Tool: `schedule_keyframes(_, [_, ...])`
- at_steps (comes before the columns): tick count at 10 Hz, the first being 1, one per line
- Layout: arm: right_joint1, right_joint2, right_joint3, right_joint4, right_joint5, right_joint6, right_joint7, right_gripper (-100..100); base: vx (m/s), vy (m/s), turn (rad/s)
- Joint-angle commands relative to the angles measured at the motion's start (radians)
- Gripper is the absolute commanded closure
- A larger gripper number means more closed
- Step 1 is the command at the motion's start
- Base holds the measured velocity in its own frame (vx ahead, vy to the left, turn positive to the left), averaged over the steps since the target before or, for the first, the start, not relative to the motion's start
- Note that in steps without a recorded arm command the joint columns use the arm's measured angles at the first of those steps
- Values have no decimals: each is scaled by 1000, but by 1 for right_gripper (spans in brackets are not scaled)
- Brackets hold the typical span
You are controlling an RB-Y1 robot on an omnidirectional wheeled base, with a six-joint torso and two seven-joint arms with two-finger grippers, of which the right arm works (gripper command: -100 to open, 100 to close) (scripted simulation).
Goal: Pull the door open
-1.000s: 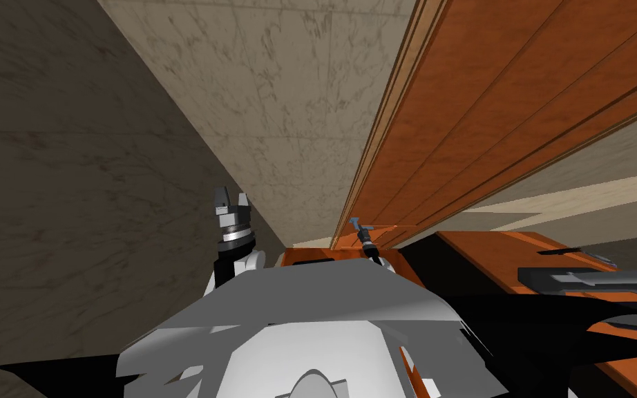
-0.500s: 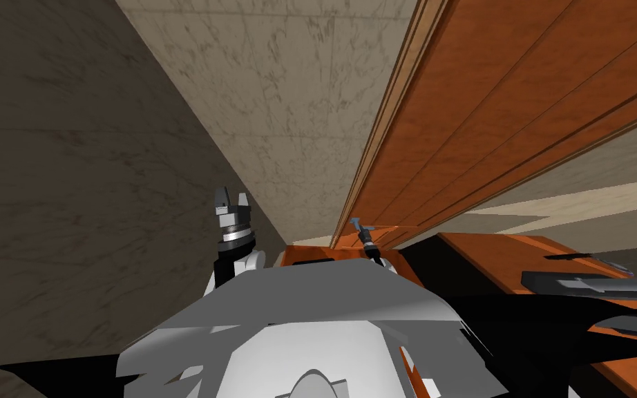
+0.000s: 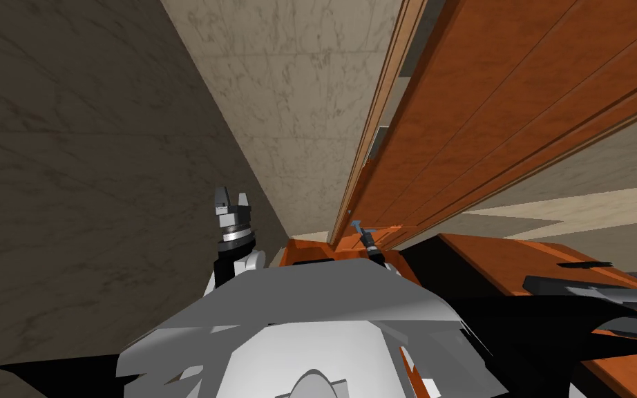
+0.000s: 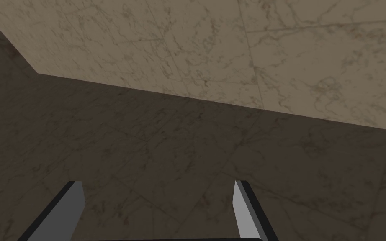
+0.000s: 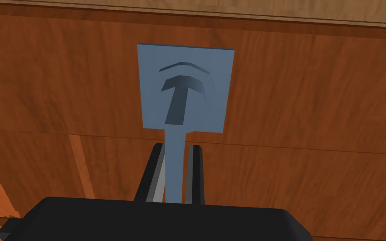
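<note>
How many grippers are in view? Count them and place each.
2. The left gripper stands raised beside the brown marbled wall, fingers open. The right gripper is shut on the blue-grey lever handle of the orange-brown wooden door.

Count: one door (image 3: 504,97); one door frame (image 3: 387,90) along its edge; one handle (image 5: 174,163), a single blue-grey lever on one square plate (image 5: 200,108). Grippers: two, the left gripper (image 3: 231,197) and the right gripper (image 5: 176,146); two fingers (image 4: 73,205) on each, four in all; only one gripper, the right, has anything between its fingers, and that is one lever. Walls: two, one dark wall (image 3: 68,173) and one lighter wall (image 3: 289,90), meeting in one corner line; one more orange-brown panel (image 3: 490,256) low on the right, can't tell what it belongs to.
</note>
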Motion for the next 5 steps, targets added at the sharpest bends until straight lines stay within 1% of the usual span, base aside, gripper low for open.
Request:
schedule_keyframes(1, [15, -13, 1, 5, 9, -28, -18, 100, -166, -56, 112])
schedule_keyframes(3, [34, -28, 4, 10, 24, -62, -41, 100, -147, -64, 126])
schedule_keyframes(4, [19, -23, 4, 28, 20, -59, -28, 100, -74, -22, 30])
schedule_keyframes(5, [35, -29, -1, 34, 31, -87, -39, 100, -120, -44, 157])
